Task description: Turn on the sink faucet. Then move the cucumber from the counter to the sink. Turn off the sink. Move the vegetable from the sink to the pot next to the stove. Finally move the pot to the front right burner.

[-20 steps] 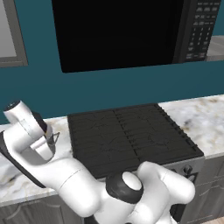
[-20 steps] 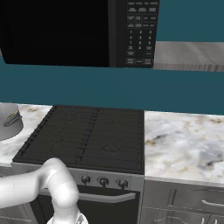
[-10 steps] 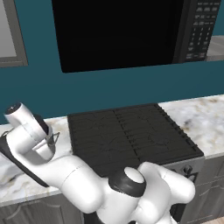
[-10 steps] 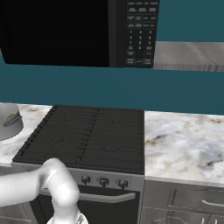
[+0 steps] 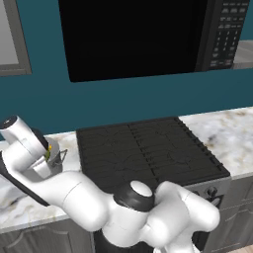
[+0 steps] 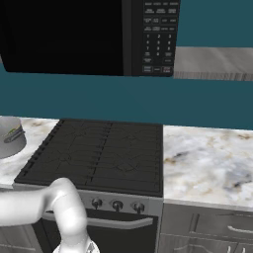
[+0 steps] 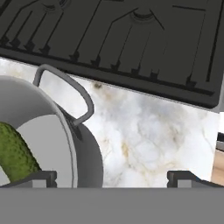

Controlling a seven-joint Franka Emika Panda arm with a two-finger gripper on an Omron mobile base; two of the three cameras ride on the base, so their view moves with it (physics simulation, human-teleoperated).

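Note:
The light-grey pot (image 7: 83, 153) stands on the marble counter (image 7: 144, 135) just left of the black stove (image 7: 131, 30), its loop handle (image 7: 65, 85) toward the cooktop. The dark-green cucumber (image 7: 15, 153) lies inside it. My gripper (image 7: 113, 177) is open and hovers right above the pot's front rim, with one fingertip (image 7: 39, 177) over the inside and the other over the counter. In the left base view the hand (image 5: 27, 141) covers most of the pot (image 5: 55, 154). The right base view has the pot (image 6: 10, 137) at the far left.
The stove (image 5: 148, 150) has silver knobs (image 6: 116, 204) along its front. A black microwave (image 5: 133, 34) hangs over it. More marble counter (image 6: 212, 158) runs to the right of the cooktop. My white arm (image 5: 138, 207) crosses the foreground.
The arm's elbow has drifted slightly left and the hand has shifted a little at the pot. The pot and stove have not moved.

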